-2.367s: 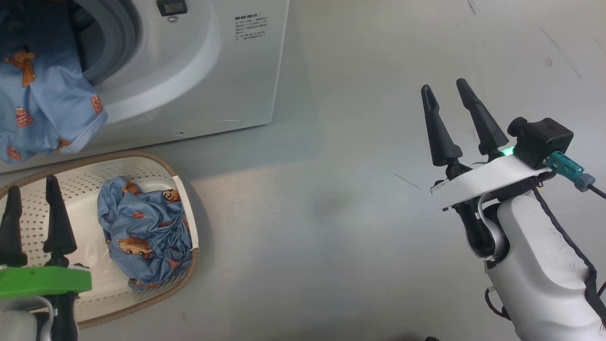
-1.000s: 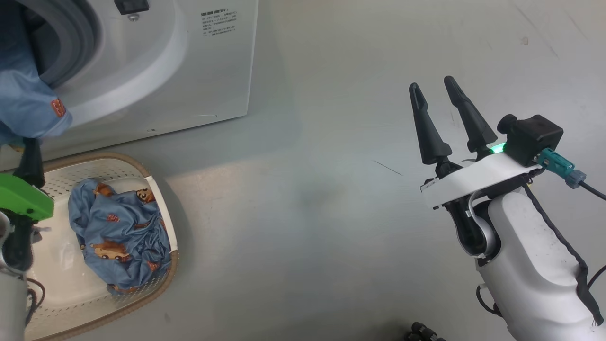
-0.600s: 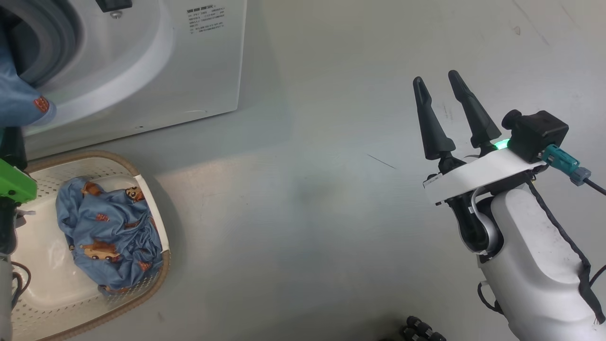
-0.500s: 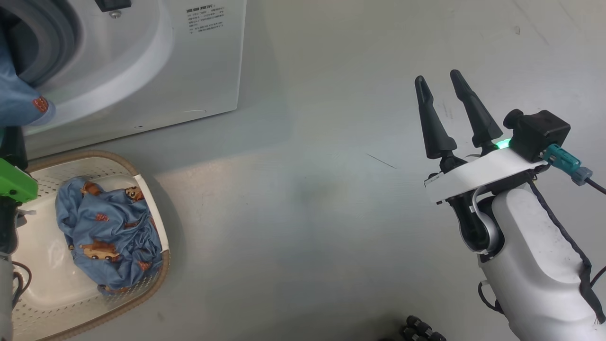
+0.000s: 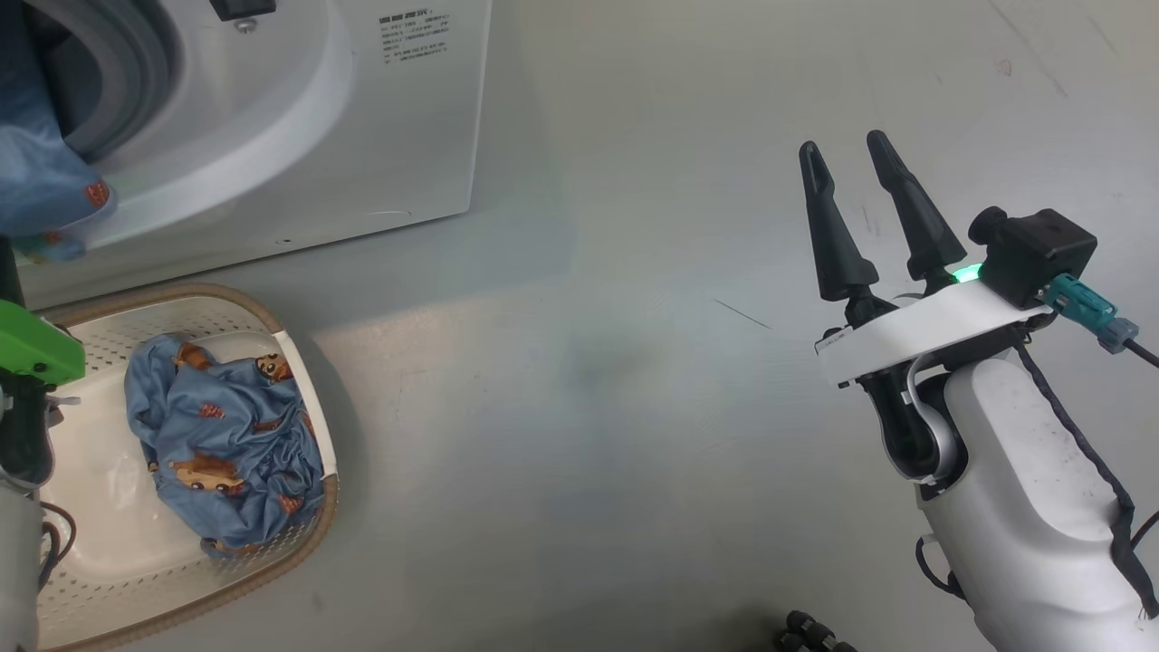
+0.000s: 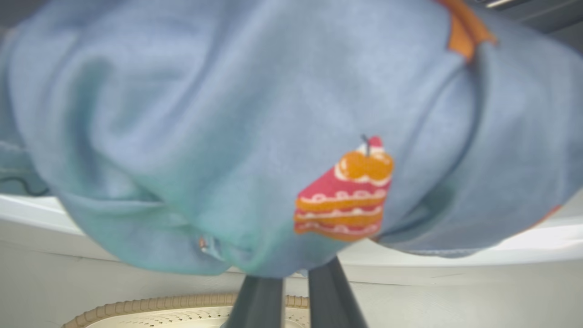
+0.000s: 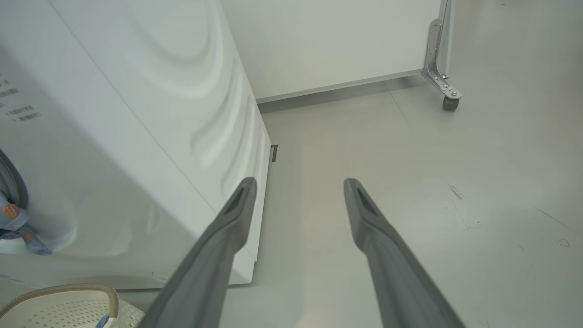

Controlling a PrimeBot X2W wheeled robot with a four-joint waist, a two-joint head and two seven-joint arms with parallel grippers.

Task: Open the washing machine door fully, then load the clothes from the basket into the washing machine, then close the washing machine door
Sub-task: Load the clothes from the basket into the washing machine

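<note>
The white washing machine takes up the upper left of the head view, its front tilted in the frame, with the grey rubber gasket of its round opening at the far upper left. In the right wrist view the same machine stands along the left half. Pale grey floor covers the middle and right of the head view. At the lower left, just below the machine's front, sits the oval cream basket with its brown rim. A bunched garment of blue printed cloth lies inside it against the right-hand wall. A second piece, the hanging garment, droops out of the machine's opening at the left edge of the head view. In the left wrist view it spreads across the whole upper part, showing a red and orange cake print. The left end effector rises from the bottom centre of that view. Its two dark fingers are drawn close together, their tips buried in the lower fold of the hanging garment, which they pinch. The right end effector is at the right of the head view, over bare floor and well apart from the machine and basket. Its fingers are spread wide and hold nothing, as the right wrist view also shows.
</note>
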